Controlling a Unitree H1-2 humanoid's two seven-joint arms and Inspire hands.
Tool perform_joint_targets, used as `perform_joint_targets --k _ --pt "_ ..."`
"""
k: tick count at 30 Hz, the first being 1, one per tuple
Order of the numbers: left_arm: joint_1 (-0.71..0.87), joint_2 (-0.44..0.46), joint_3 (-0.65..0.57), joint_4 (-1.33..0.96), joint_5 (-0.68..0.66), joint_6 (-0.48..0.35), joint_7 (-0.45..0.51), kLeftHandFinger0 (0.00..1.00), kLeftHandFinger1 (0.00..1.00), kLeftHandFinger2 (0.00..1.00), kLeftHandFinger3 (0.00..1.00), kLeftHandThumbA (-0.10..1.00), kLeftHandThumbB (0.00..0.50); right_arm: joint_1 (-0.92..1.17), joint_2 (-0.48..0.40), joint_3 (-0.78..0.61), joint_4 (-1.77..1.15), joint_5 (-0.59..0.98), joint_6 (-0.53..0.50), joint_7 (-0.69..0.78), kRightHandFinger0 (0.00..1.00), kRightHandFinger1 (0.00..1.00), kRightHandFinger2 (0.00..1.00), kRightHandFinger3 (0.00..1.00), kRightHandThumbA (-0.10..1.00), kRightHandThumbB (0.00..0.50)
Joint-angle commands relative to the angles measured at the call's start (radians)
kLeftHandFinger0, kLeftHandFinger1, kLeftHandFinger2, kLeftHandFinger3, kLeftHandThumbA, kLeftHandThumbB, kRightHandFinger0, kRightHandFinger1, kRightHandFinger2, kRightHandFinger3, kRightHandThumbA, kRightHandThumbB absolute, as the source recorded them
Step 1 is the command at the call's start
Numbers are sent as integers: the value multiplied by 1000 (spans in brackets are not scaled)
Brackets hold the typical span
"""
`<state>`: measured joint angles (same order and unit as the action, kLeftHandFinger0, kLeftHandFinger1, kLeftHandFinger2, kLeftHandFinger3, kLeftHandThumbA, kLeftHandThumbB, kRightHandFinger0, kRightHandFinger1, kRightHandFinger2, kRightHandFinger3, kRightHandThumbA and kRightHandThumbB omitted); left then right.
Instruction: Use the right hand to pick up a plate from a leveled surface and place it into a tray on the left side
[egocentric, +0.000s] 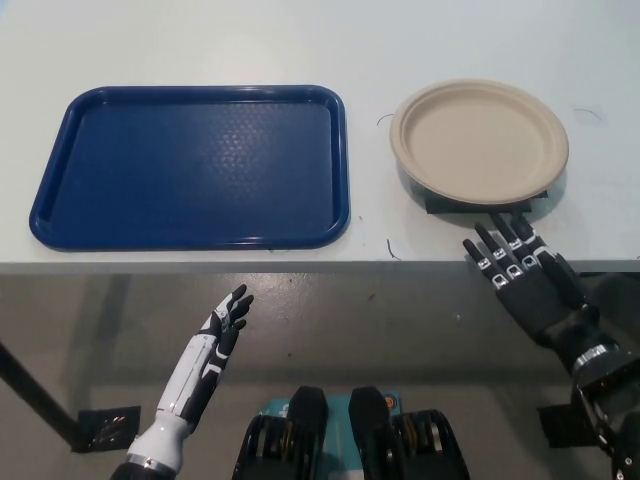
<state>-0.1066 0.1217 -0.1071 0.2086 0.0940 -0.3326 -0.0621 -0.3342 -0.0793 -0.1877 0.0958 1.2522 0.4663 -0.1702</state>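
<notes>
On my feed the blue tray (190, 166) sits on the left part of the white counter (300, 40), its near rim close to the counter's front edge and its bed bare. Below that edge, off the counter, I see the white left robot hand (228, 322) resting in the air with its fingers straight and a little apart, holding nothing. To the right of the tray, near but not touching it, the beige paper plate (479, 140) lies right side up on a dark flat piece (440, 204) that shows under its near rim, toward the counter's right end. The black right robot hand (520, 272) is at the front edge just below the plate, palm up, fingers spread and empty; its fingertips (498, 222) reach over the edge, up to the dark piece and short of the plate's rim.
</notes>
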Motion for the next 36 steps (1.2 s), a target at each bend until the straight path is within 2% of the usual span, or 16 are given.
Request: perform_joint_targets --k 1,13,28,32,36 --pt "-27 11 5 -13 -2 -47 -10 1000 1000 1000 1000 1000 108 -57 -2 -8 11 17 4 4 1000 1000 1000 1000 1000 306" --pt "-30 13 5 -7 1 -60 -9 1000 1000 1000 1000 1000 106 -89 4 -21 74 6 4 0 1000 1000 1000 1000 1000 307" --pt "-43 19 8 -15 -2 -42 -13 1000 1000 1000 1000 1000 130 -177 9 -34 211 -68 4 35 1000 1000 1000 1000 1000 314" --pt "-34 16 7 -24 -17 -33 -20 1000 1000 1000 1000 1000 126 -189 19 -49 232 -90 3 43 1000 1000 1000 1000 1000 331" --pt "-37 16 8 -13 -12 -44 -19 1000 1000 1000 1000 1000 131 -200 18 -61 253 -103 4 55 1000 1000 1000 1000 1000 320"
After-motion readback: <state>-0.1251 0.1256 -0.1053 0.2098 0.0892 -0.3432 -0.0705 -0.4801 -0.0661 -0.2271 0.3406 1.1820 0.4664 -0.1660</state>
